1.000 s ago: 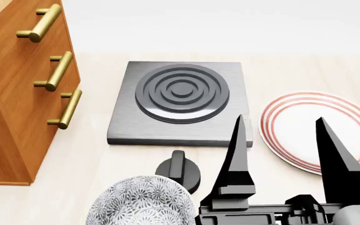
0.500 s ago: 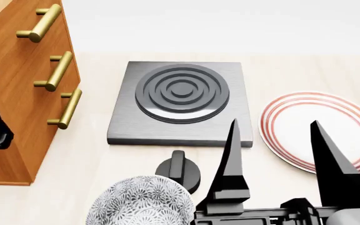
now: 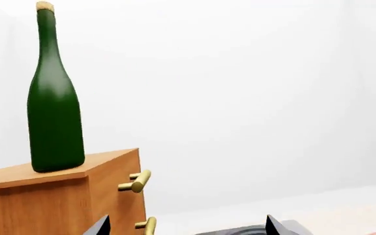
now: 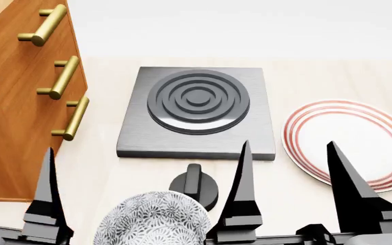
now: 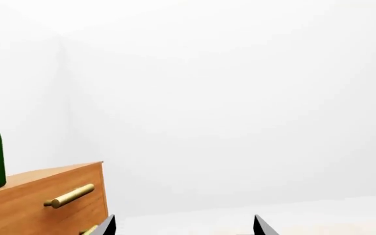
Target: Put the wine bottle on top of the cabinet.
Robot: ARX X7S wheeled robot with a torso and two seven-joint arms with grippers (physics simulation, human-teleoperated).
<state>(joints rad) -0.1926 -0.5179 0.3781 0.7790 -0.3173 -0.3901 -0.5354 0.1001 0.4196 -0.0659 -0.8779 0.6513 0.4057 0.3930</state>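
While standing upright on top of the cabinet [image 3: 57, 196], clear of both arms, looks settled: bottle [image 3: 56, 112] with cork up, base flat on the wood, touched by nothing. Sits close to one edge of the top, seen from the left wrist, so judged stable but with little margin on that side. Out of the head view altogether; only the cabinet front with its brass handles [image 4: 65, 76] shows there.

Left pincer [image 3: 186, 225] spread wide and empty, tips low in front of the cabinet, well below the bottle. Right pincer [image 4: 289, 153] likewise wide and empty, over the surface between the bowl [image 4: 151, 219] and the striped plate [image 4: 349, 143]. Judged as task done, with both arms drawn apart from the goods so as not to nudge the glass.

For room: open surface between cabinet and burner [image 4: 196, 109]; knob [image 4: 194, 186] just beside the bowl, near the right pincer's inner finger. Best to keep any left-arm move low and away from the cabinet side, since a knock there could rock the bottle toward its near edge.
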